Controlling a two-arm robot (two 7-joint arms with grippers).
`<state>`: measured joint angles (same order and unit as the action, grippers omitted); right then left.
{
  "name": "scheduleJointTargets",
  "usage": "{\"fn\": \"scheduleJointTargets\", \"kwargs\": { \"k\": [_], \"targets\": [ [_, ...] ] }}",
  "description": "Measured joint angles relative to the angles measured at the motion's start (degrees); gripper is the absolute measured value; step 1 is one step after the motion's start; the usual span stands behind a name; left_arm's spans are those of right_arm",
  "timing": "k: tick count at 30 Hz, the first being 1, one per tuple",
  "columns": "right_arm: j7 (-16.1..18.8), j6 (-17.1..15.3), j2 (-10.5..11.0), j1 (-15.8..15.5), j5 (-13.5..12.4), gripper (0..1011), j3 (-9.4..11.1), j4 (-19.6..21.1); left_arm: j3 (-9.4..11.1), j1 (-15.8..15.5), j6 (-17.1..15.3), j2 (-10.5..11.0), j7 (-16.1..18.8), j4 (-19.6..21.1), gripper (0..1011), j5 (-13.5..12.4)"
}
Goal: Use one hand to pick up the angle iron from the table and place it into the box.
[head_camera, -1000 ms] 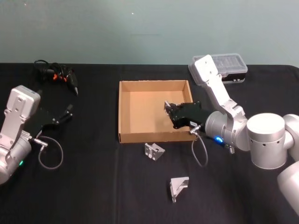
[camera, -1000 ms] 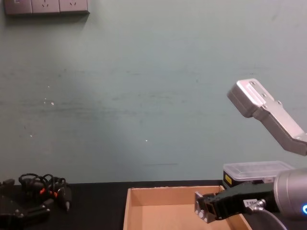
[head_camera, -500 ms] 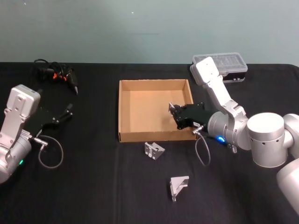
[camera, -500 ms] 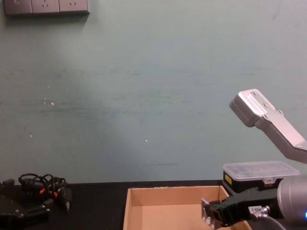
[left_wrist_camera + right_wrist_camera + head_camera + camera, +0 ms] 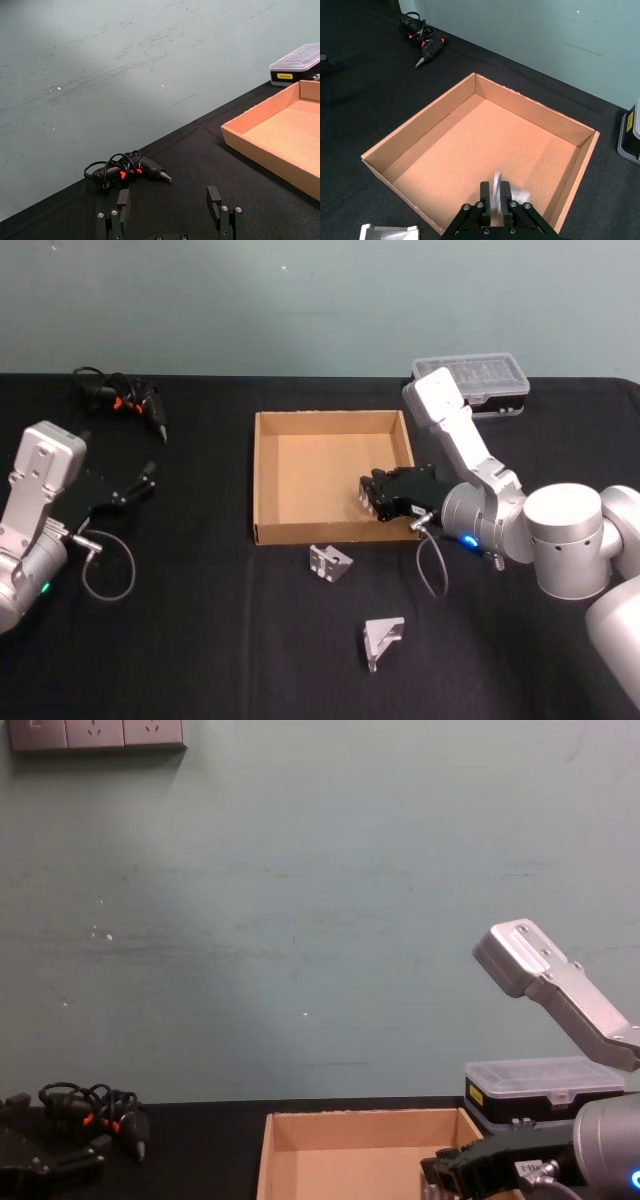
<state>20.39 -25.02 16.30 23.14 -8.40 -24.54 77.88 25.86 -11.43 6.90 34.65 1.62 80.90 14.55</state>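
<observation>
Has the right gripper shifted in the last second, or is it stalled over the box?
Yes. Against the box, the right gripper, shut on the metal bracket, has come down and toward the box's near wall.

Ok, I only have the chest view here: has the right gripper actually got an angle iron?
Observer: Yes. The right wrist view shows the right gripper shut on an angle iron, over the box floor.
Operator: Any more to pick after this one?
Observer: Two, in the head view. A second iron lies on the table just before the box's front wall, and a third iron lies nearer the robot.
Operator: And the left arm?
Observer: The left gripper is parked open at the table's left, well away from the box.
</observation>
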Motion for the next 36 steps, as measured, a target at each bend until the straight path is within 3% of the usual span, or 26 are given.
{"fn": "scheduleJointTargets", "kwargs": {
  "k": [7,8,12,20,26,30,36],
  "targets": [
    [-0.07,1.65,-0.28,-0.30,0.68,309,0.64,-0.07,0.00,0.00,0.00,0.00,0.00,0.00,1000,0.00],
    [-0.10,1.80,-0.29,-0.38,0.69,378,0.80,0.03,0.00,0.00,0.00,0.00,0.00,0.00,1000,0.00],
    [-0.27,2.34,-0.15,-0.86,0.66,499,1.55,0.95,0.00,0.00,0.00,0.00,0.00,0.00,1000,0.00],
    [0.14,2.86,1.58,-2.34,0.49,736,2.76,4.81,0.00,0.00,0.00,0.00,0.00,0.00,1000,0.00],
    [2.10,3.38,4.87,-4.17,-0.58,902,4.17,9.69,0.00,0.00,0.00,0.00,0.00,0.00,1000,0.00],
    [4.58,4.26,8.31,-5.38,-2.00,1003,5.27,13.10,0.00,0.00,0.00,0.00,0.00,0.00,1000,0.00],
    [10.93,6.57,14.61,-6.22,-4.16,1003,5.59,16.73,0.00,0.00,0.00,0.00,0.00,0.00,1000,0.00]
  ]
}}
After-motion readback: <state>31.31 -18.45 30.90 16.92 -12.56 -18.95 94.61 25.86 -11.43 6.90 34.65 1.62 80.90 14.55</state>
